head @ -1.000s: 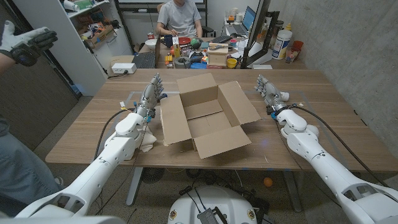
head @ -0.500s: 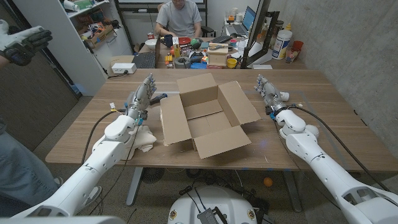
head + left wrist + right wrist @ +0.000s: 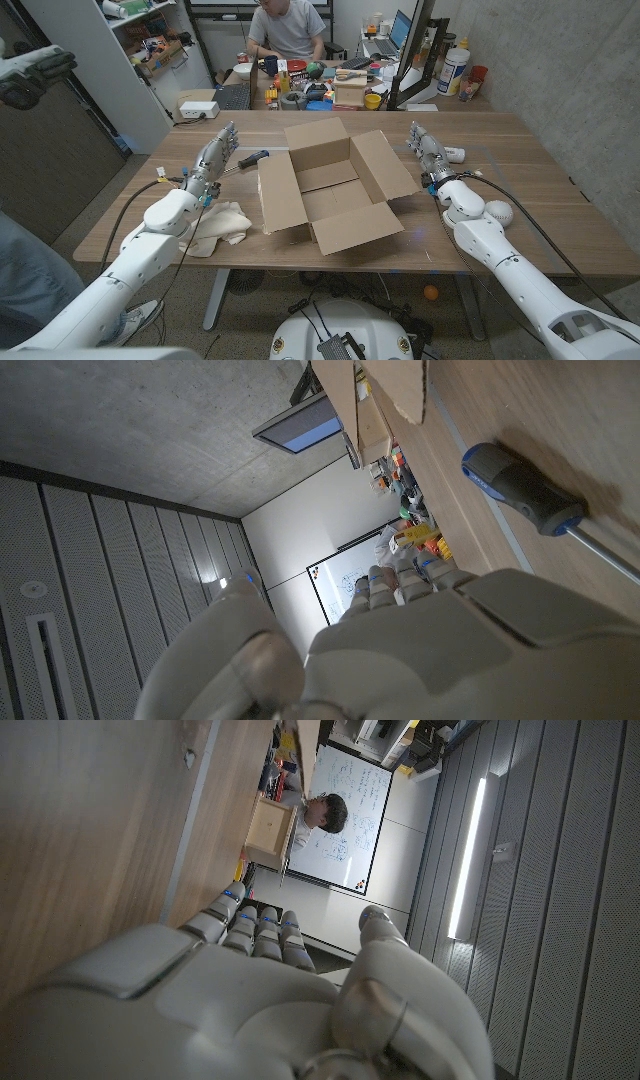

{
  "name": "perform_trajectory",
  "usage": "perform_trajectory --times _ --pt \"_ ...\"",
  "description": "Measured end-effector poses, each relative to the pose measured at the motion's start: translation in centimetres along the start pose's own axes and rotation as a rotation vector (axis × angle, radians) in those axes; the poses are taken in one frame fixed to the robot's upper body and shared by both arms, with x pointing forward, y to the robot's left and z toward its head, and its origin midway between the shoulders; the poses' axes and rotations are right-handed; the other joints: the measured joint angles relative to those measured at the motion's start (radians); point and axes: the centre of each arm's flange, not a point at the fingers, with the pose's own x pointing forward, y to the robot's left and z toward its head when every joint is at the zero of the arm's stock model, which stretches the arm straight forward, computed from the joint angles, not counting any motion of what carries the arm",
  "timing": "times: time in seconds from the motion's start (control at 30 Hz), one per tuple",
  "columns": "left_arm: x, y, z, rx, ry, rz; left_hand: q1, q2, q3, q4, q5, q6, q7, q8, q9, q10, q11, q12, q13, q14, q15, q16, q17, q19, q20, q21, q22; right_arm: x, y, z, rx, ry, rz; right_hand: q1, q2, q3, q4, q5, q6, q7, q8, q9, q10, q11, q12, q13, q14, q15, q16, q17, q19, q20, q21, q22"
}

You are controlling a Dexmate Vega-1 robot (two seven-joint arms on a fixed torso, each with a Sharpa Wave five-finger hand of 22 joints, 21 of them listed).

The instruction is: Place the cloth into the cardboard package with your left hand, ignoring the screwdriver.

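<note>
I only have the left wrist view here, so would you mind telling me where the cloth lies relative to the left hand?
Observer: The cloth lies on the table, nearer the robot than the left hand, beside its forearm.
Operator: Thanks. Is the box open?
Observer: Yes, the cardboard box has its flaps spread, top open.
Operator: And the screwdriver?
Observer: The screwdriver lies between the left hand and the box.

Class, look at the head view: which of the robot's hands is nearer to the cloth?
Left. The left hand hovers just beyond the cloth, on the same side of the cardboard package; the right hand is across the package.
</note>
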Motion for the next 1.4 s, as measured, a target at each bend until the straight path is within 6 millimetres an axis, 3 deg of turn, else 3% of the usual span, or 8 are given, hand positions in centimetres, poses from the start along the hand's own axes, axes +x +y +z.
perform_trajectory --times 0.6,0.77,0.9,1.4 --pt "-2.5 2.6 2.5 0.247 -0.018 -0.122 0.029 0.010 0.010 -0.018 0.005 -0.011 0.000 0.000 0.000 -0.010 0.000 0.000 0.000 0.004 0.004 0.001 0.000 -0.013 0.002 0.000 0.000 -2.0 1.2 0.1 -0.010 -0.003 -0.067 0.000 0.000 -0.004 -0.004 0.000 0.004 -0.004 0.000 0.000 0.000 0.000 0.000 0.005 0.000 0.000 0.000 0.000 0.004 0.004 0.000 0.000" --pt "-3.7 3.5 3.0 0.348 -0.022 -0.149 0.050 0.023 0.016 -0.032 0.006 0.003 -0.012 0.005 0.000 0.007 -0.018 0.009 0.005 0.021 -0.001 0.007 0.000 -0.006 0.007 0.004 0.000 -2.3 1.4 0.2 -0.017 -0.002 -0.086 0.005 0.005 -0.004 -0.004 0.000 0.004 -0.004 0.000 0.000 0.006 0.005 0.000 0.005 0.004 0.004 0.000 0.000 0.011 -0.004 0.000 0.000" --pt "-4.7 4.2 3.6 0.418 -0.027 -0.165 0.064 0.027 0.019 -0.036 0.006 0.012 -0.010 0.008 0.000 0.017 -0.016 0.011 0.005 0.031 -0.002 0.008 0.000 -0.003 0.004 0.004 0.000 -2.5 1.6 0.2 -0.021 -0.002 -0.098 0.005 0.005 -0.004 -0.004 0.000 0.004 -0.004 0.000 0.000 0.006 0.006 0.000 0.005 0.004 0.004 0.000 0.005 0.011 -0.004 0.000 0.000" --pt "-7.8 5.8 5.1 0.598 -0.033 -0.203 0.091 0.039 0.029 -0.051 0.012 0.020 -0.012 0.008 0.000 0.022 -0.021 0.015 0.005 0.032 0.000 0.008 0.000 0.005 0.032 0.004 0.000 -2.0 1.7 1.1 -0.060 -0.021 -0.099 0.005 0.005 -0.009 -0.008 0.000 0.009 -0.009 0.000 0.000 0.011 0.000 0.000 0.005 0.007 0.000 0.000 0.005 0.018 0.004 0.000 0.000"
